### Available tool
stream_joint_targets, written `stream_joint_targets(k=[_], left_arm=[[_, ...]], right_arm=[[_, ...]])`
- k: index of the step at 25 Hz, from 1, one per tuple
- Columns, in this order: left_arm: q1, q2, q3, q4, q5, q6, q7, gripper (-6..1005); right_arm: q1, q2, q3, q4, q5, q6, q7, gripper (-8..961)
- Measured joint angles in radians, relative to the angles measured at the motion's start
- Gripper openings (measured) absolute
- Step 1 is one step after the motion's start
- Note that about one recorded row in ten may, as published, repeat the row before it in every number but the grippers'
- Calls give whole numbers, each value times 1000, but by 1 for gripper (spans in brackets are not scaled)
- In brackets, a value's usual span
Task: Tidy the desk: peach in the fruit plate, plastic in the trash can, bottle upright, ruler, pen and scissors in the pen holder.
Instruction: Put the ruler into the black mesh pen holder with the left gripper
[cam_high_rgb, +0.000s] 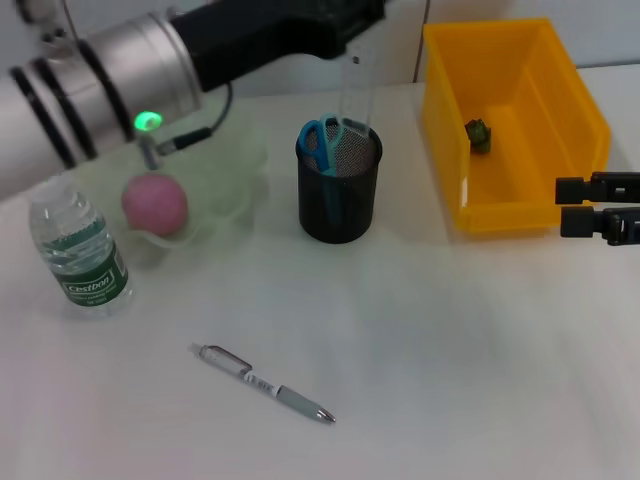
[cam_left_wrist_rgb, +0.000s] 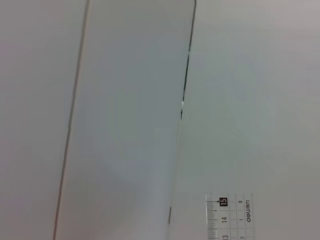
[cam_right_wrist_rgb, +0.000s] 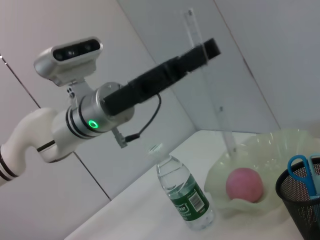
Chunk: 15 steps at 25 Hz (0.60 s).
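We see open counter around the pen, reachable from above. The pen holder mouth is partly filled by scissors. The left arm spans the fruit plate; the water bottle stands beside.

Ruler — cut off by edge

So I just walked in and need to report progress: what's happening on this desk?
The left gripper holds the clear ruler upright above the black pen holder, which already contains the scissors. The peach sits in the fruit plate, the bottle stands upright, the plastic lies in the yellow bin. The pen remains on the table. The right gripper waits beside the bin.
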Motion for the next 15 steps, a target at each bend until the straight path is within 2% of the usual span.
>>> stream_joint_targets(k=[1, 5, 6, 8, 10, 11, 12, 15], left_arm=[[0, -1, 63, -2, -46, -75, 82, 410], [0, -1, 124, -11, -112, -153, 169, 413], [0, -1, 167, -30, -197, -208, 260, 413], [-1, -2, 182, -43, -243, -224, 311, 415], [-6, -2, 206, -80, -350, -239, 403, 416], [-15, -2, 228, -123, -456, -239, 495, 417], [-15, -2, 228, -123, -456, -239, 495, 417], [-35, -2, 274, -185, -617, -231, 631, 419]], right_arm=[[2, 0, 0, 0, 0, 0, 0, 804], [3, 0, 0, 0, 0, 1, 0, 804], [4, 0, -1, 0, 0, 2, 0, 804], [4, 0, -1, 0, 0, 2, -1, 804], [4, 0, -2, 0, 0, 2, -1, 804], [4, 0, -3, 0, 0, 2, -1, 804], [4, 0, -3, 0, 0, 2, -1, 804], [3, 0, -3, 0, 0, 3, -1, 804]])
